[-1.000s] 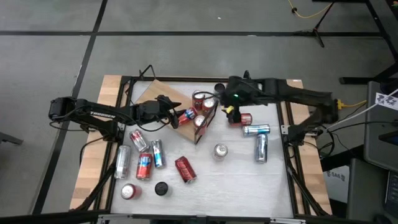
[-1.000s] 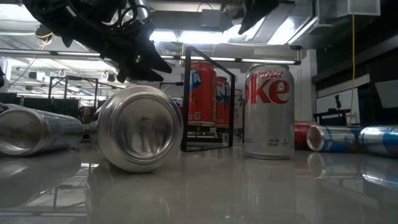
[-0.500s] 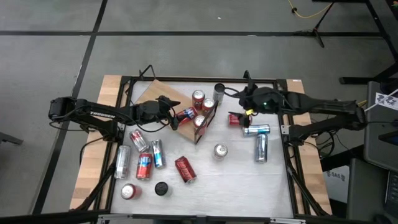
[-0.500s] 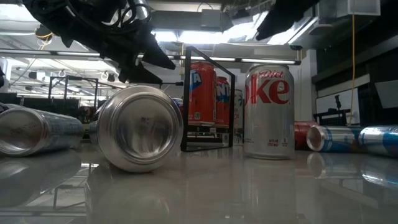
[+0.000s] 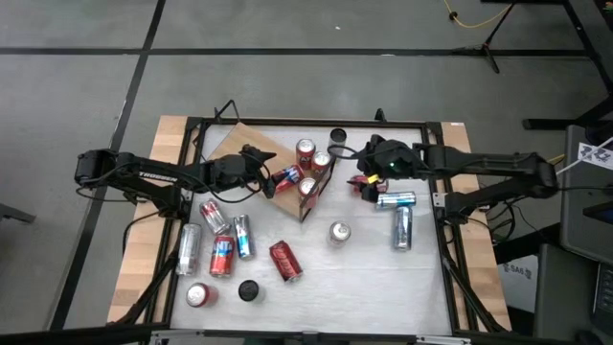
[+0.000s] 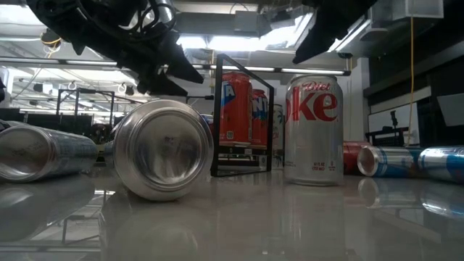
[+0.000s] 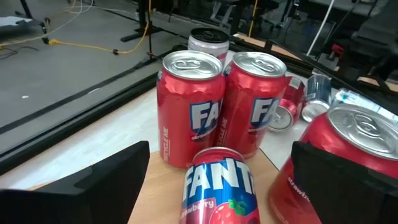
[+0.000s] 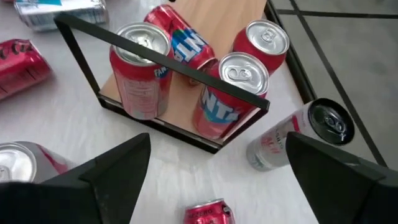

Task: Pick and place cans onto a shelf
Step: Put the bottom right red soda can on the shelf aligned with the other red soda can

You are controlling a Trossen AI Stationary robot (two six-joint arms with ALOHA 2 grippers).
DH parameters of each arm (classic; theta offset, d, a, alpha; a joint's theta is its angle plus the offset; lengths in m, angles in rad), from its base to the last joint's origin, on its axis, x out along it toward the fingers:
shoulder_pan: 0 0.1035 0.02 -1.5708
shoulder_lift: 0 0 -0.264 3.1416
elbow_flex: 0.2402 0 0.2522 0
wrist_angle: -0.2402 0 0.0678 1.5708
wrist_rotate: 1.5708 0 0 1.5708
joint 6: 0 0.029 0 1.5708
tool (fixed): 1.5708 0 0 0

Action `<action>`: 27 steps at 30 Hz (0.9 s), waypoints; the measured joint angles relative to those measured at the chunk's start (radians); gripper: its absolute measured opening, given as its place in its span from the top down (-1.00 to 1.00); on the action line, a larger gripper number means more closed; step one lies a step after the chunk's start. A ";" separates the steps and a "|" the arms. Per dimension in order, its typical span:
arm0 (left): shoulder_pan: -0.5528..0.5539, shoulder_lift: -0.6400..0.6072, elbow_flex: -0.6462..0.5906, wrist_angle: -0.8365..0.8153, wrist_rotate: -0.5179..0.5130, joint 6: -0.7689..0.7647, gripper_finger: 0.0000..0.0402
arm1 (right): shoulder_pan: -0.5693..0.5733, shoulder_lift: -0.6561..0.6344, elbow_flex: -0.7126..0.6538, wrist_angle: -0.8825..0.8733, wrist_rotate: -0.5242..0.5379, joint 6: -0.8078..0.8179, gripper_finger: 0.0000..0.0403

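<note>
The shelf point(image 5: 244, 153) is a wooden board with a black frame point(image 5: 316, 192) at its right end. Three red cans point(image 5: 306, 150) point(image 5: 322, 161) point(image 5: 307, 186) stand upright on it. A fourth red can point(image 7: 217, 186) lies on its side on the board. My left gripper point(image 7: 221, 149) is open, one finger on either side of that lying can, with a gap at both. My right gripper point(image 5: 362, 180) hangs open right of the frame, above a lying red can point(image 5: 372, 184). In the right wrist view its fingers point(image 8: 106, 174) hold nothing.
A silver can point(image 5: 337, 139) stands at the far edge and a Diet Coke can point(image 5: 339, 232) mid-table. Two blue-silver cans point(image 5: 395, 200) point(image 5: 402, 228) lie right. Several cans point(image 5: 222, 251) lie at the near left, with a red one point(image 5: 285, 261) and a black-topped can point(image 5: 248, 289).
My right gripper has come down, and now hangs over the lying red can beside the frame. The cans on the shelf have stayed where they were.
</note>
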 joint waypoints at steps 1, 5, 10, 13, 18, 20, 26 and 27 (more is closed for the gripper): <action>0.000 0.000 0.000 0.004 0.000 0.000 -0.93 | 0.000 0.004 0.000 0.000 0.000 0.000 -0.82; 0.000 0.000 -0.001 0.049 0.010 0.005 -0.93 | 0.000 0.019 0.000 0.001 0.000 0.000 -0.82; 0.000 0.000 -0.001 0.081 0.088 0.044 -0.93 | 0.000 0.051 0.000 0.015 -0.090 0.038 -0.82; 0.000 0.000 -0.001 0.082 0.088 0.044 -0.93 | 0.001 0.079 0.000 0.047 -0.161 0.069 -0.82; 0.000 0.008 -0.001 0.088 0.074 0.044 -0.93 | 0.001 0.146 0.000 0.090 -0.201 0.072 -0.82; 0.000 0.020 -0.001 0.085 0.056 0.044 -0.93 | 0.001 0.174 0.000 0.110 -0.201 0.074 -0.82; -0.001 0.122 -0.001 0.187 0.050 0.043 -0.93 | 0.002 0.240 0.000 0.125 -0.171 0.153 -0.82; -0.001 0.141 -0.001 0.203 0.050 0.043 -0.93 | 0.002 0.247 0.000 0.125 -0.155 0.170 -0.82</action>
